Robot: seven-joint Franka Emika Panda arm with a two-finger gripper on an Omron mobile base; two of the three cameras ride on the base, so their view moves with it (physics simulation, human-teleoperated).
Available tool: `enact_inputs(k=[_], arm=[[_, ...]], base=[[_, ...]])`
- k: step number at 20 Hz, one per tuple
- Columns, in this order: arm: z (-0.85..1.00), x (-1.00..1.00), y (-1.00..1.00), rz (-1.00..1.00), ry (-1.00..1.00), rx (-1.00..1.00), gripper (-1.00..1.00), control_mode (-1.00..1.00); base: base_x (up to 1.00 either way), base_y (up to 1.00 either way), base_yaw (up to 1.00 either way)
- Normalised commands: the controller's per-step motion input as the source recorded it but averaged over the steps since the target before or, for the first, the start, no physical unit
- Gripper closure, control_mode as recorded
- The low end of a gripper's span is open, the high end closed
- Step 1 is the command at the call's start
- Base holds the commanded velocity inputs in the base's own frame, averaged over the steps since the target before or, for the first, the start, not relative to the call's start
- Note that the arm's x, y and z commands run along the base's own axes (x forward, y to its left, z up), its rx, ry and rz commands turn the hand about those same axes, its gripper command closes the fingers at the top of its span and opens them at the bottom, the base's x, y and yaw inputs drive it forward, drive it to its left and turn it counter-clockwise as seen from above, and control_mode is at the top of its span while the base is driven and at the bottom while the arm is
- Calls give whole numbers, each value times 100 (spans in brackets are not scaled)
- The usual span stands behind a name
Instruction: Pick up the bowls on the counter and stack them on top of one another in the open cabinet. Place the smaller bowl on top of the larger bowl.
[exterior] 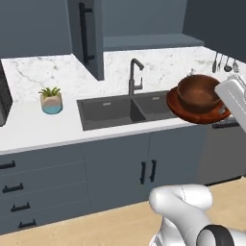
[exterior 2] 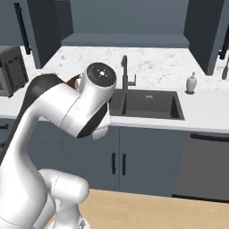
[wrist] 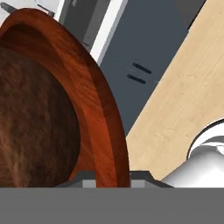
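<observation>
While the small deep reddish-brown wooden bowl point(exterior: 198, 92) sits nested in the wide shallow reddish-brown wooden bowl point(wrist: 98, 96), the gripper point(wrist: 111, 179) clamps the wide bowl's rim, aloft beside the dark sink point(exterior: 120, 109).

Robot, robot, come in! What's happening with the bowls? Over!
Gripper shut on larger bowl rim. Smaller bowl riding inside it, lifted beside the sink. Nothing blocking. Over.

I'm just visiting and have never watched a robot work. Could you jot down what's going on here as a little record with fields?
Setting: simulated kitchen, white marble counter with a dark sink
Held: larger bowl, pinched at its rim by the gripper
Inside it: smaller bowl, already nested
Height: bowls lifted in the air beside the sink
Also on counter: potted plant
Goal spot: open cabinet above, not yet reached
</observation>
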Motion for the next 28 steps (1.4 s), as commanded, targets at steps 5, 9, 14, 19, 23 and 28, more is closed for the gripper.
enact_inputs(k=[5,9,14,19,23,28], arm=[[0,0,0,0,0,0,100,100],[0,0,0,0,0,0,100,100],[0,0,0,0,0,0,100,100],[0,0,0,0,0,0,100,100],[0,0,0,0,0,0,100,100],[0,0,0,0,0,0,100,100]], base=[[100,-9,2],[62,-41,3],[79,-28,11],[65,-37,15],[40,-42,14],[50,-35,15]])
